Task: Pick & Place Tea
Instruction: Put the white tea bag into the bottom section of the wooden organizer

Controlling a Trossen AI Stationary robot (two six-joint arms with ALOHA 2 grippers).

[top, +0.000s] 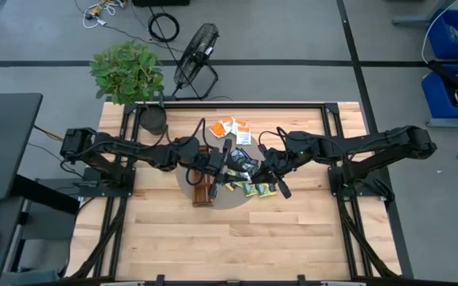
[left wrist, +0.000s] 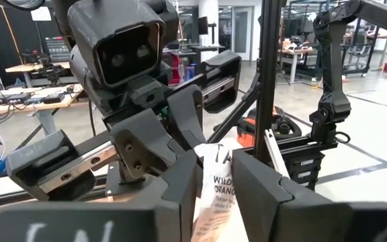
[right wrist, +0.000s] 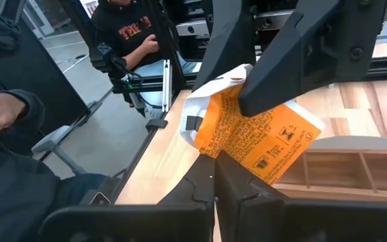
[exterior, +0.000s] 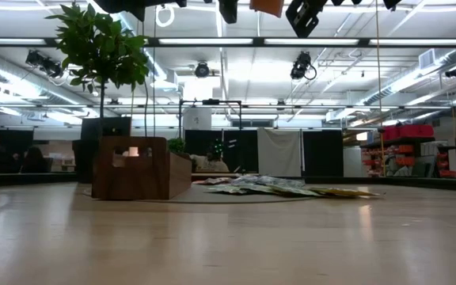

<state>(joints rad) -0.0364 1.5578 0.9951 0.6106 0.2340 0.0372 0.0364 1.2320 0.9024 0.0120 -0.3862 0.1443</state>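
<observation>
An orange-and-white flat paper tea sachet (right wrist: 257,131) hangs in mid-air above the table, caught between both arms at once. The right gripper (right wrist: 215,176) has its fingers pressed together on the sachet's lower edge, while the left gripper (left wrist: 215,183) pinches the white end from the other side, its dark fingers (left wrist: 180,191) bearing on the paper. The sachet looks featherlight and floppy; its paper already buckles where the other arm's dark finger presses it, so I'd judge a firm pinch well in from a sealed edge safest, since a corner grip could tear or slip. Printed on the white face I read "WILD" and "ORANGE"; the orange face carries fine black print and small icons, too small to read.

Below, more flat sachets lie loose on the pale wooden table (top: 293,230): orange-and-white ones (top: 234,127) near the back, yellow-green ones (top: 257,189) nearer the front, beside the long narrow brown wooden tray (top: 203,191) with its divided compartments.
</observation>
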